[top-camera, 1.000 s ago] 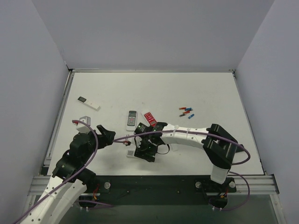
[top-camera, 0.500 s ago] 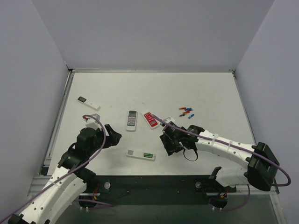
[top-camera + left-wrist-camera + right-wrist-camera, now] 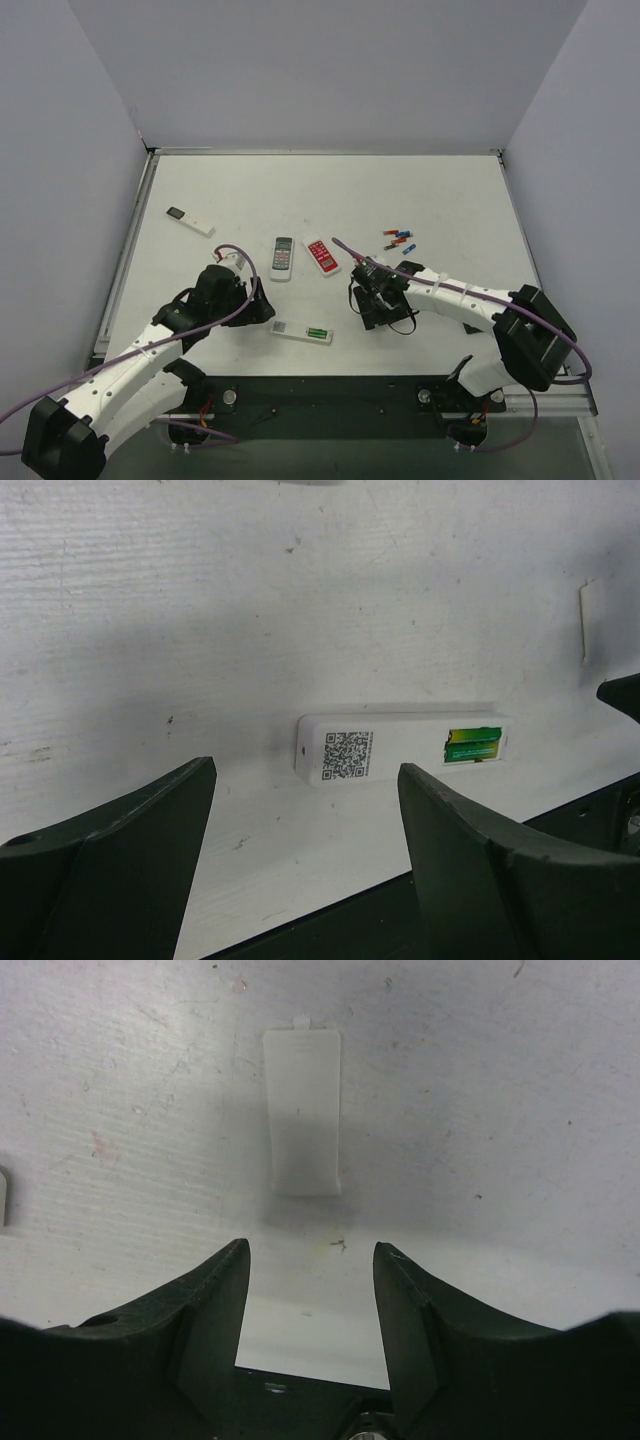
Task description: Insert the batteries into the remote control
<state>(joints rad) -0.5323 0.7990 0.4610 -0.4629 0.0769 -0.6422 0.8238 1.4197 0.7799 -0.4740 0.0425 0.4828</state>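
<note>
The long white remote control (image 3: 300, 332) lies face down near the table's front edge, its QR label up. Its battery bay (image 3: 473, 745) is open and shows green inside. In the left wrist view the remote (image 3: 400, 748) lies just ahead of my left gripper (image 3: 305, 780), which is open and empty at the remote's left end (image 3: 262, 312). My right gripper (image 3: 378, 320) is open and empty to the right of the remote. The white battery cover (image 3: 302, 1110) lies flat just ahead of its fingers (image 3: 312, 1250). Several red and blue batteries (image 3: 400, 239) lie loose at the back right.
A grey-faced remote (image 3: 283, 258) and a small red-faced remote (image 3: 321, 255) lie side by side behind the white remote. A slim white stick with a black end (image 3: 190, 221) lies at the far left. The table's front edge (image 3: 330, 376) is close behind both grippers.
My right gripper has drawn away from over the remote to its right, uncovering it. My left gripper has moved right and down, close to the remote's left end.
</note>
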